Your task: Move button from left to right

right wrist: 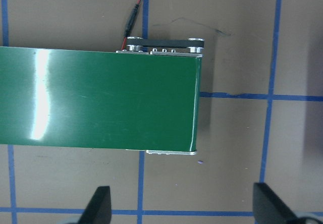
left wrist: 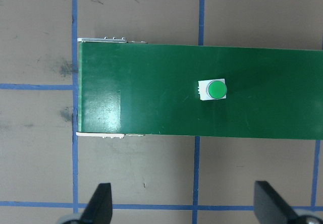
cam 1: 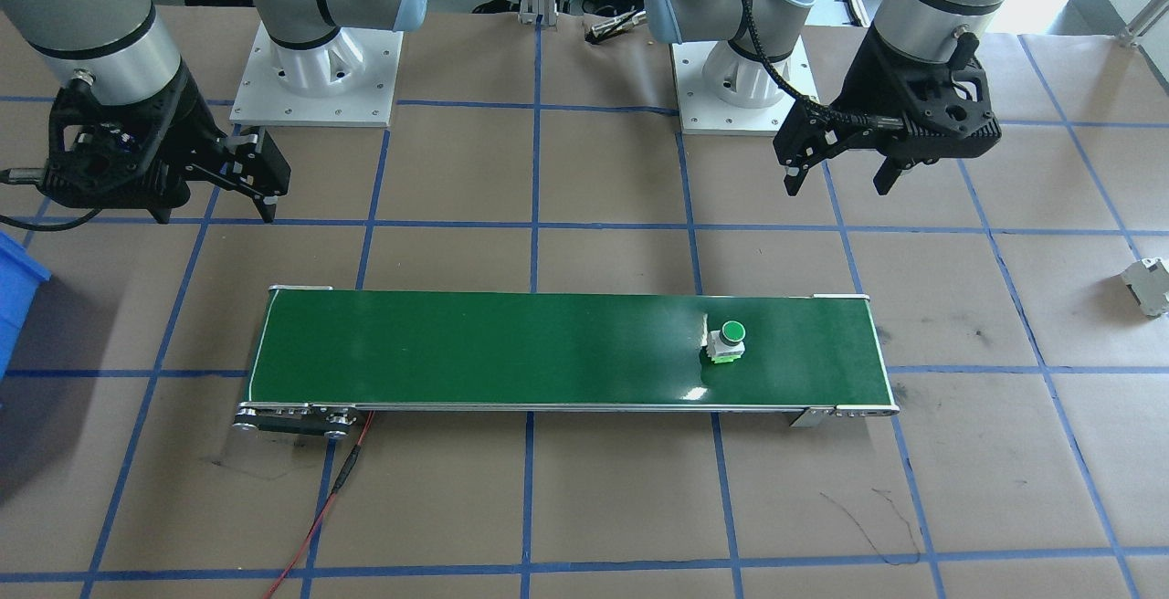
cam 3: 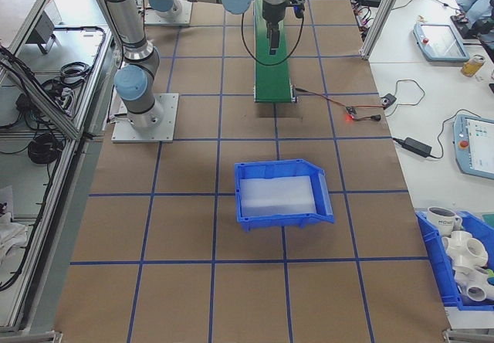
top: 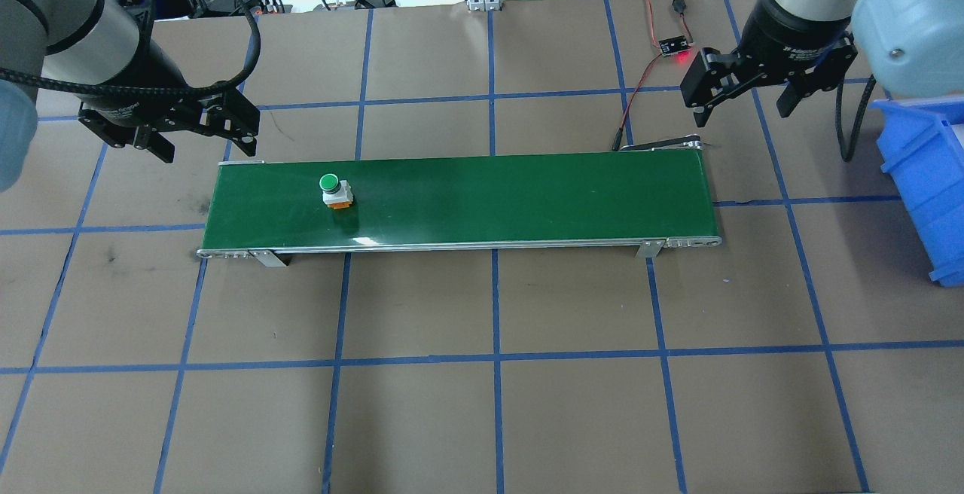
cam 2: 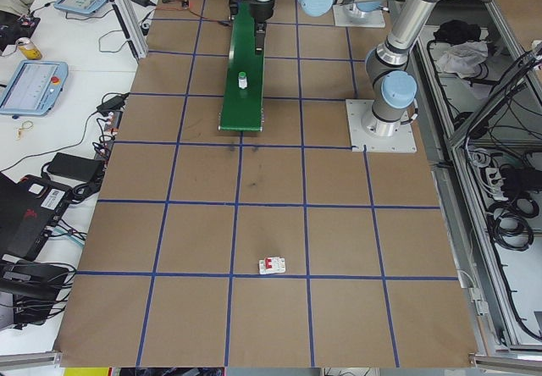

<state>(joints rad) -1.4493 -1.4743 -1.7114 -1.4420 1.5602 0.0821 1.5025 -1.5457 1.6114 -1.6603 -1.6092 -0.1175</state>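
Spread wide and empty at the frame's bottom: left gripper [left wrist: 184, 209], fingertips [left wrist: 101, 204] cropped. Beyond, button [left wrist: 214, 90] upright on green conveyor belt [left wrist: 151, 103], near its left end. Right gripper [right wrist: 184, 209] likewise open, empty, half cut off.

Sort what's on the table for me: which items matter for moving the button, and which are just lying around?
Part of the job:
button, standing on the green conveyor belt near its left end
left gripper, open
right gripper, open

Just lying about:
blue bin
grey-white blocky part
small red-and-white part
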